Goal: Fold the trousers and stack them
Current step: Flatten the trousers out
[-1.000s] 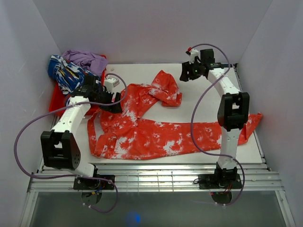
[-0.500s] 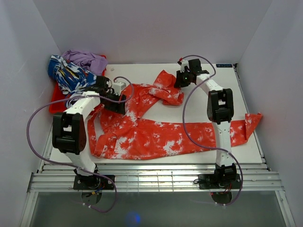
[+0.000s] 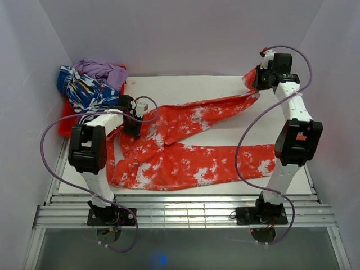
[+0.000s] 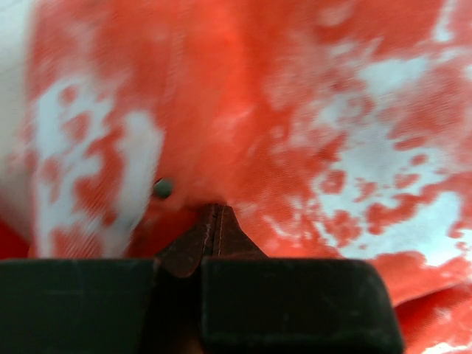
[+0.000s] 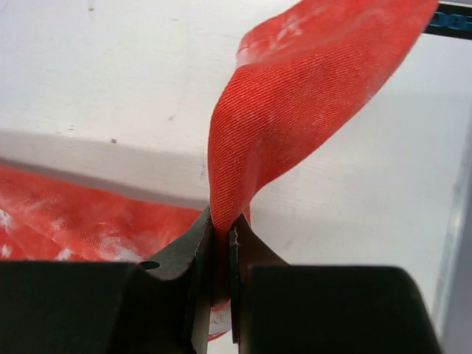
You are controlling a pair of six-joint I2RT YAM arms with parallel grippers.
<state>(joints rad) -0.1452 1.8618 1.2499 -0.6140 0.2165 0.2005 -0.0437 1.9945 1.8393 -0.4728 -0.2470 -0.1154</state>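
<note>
The long orange-red fabric trousers point(image 3: 169, 157) with white tie-dye blotches lie across the flat white worktop point(image 3: 185, 87), stretched between my two grippers. My right gripper point(image 5: 221, 240) is clamped on the end of one leg. A plain red fold of cloth comes up from between its closed fingers point(image 5: 184, 251) and curls away above them. Below and to the left of this gripper, the blotched part of the same leg trails down onto the worktop. Seen from above, that leg runs as one taut band from my right gripper, raised by the far right corner, to my left gripper point(image 4: 215, 221). My left gripper is down on the cloth near where the two legs join. Its fingertips are together with no fabric visible between them, and blotched cloth fills everything ahead of it. The second leg lies flat on the near side of both grippers, pointing to the right, and the waistband end is bunched just nearer than my left gripper. Beyond and to the left of my left gripper sits a crumpled blue-and-white patterned garment point(image 3: 81, 87), with a plain purple garment point(image 3: 104, 70) heaped behind it against the wall.
</note>
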